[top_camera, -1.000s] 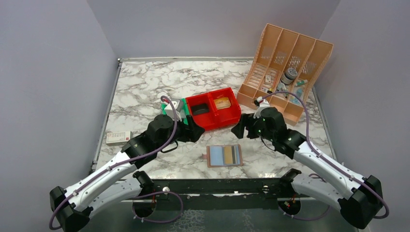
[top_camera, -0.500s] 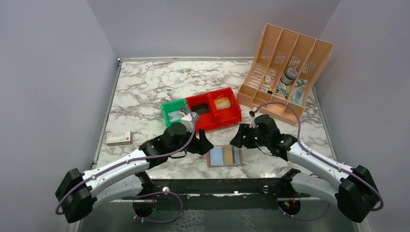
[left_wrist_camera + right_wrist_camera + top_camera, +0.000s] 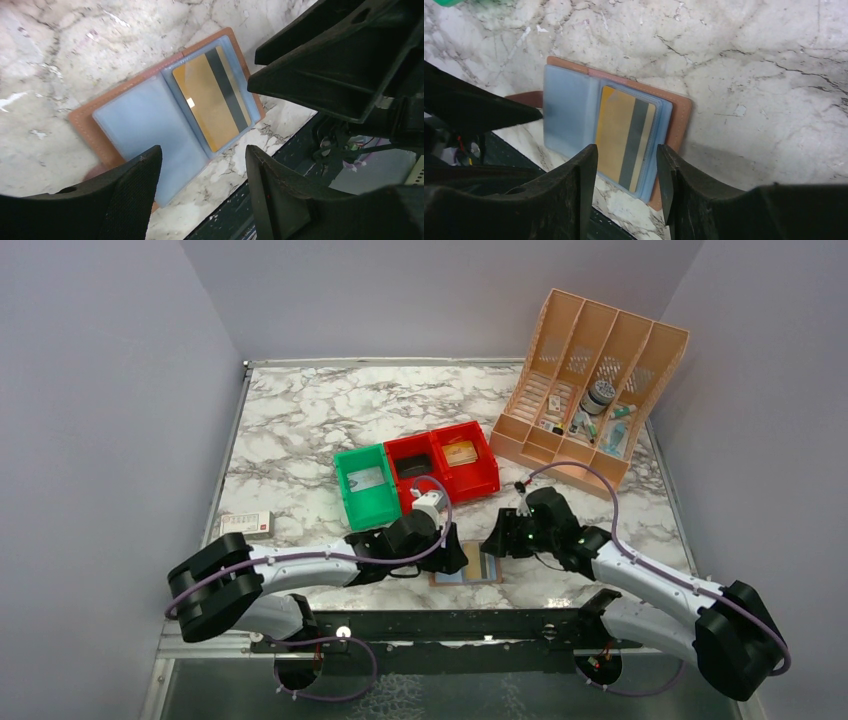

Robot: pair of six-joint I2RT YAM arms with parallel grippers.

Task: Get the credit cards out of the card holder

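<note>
**Card holder lies open between my two grippers**

The card holder [image 3: 484, 567] lies flat and open on the marble table [image 3: 290, 420], near the front edge. Far to the left I see a small white box [image 3: 246, 525]. Next come a green bin [image 3: 365, 485] and a red bin [image 3: 445, 465], side by side. My left gripper [image 3: 200, 152] is low over the holder's left side, its fingers wide apart with nothing in them. A yellow credit card [image 3: 210, 102] with a black stripe sits in the right pocket. My right gripper [image 3: 626, 149] is over that side, fingers apart too. I cannot tell if either one touches the holder. A peach file organizer [image 3: 590, 390] stands at the back right.
</note>
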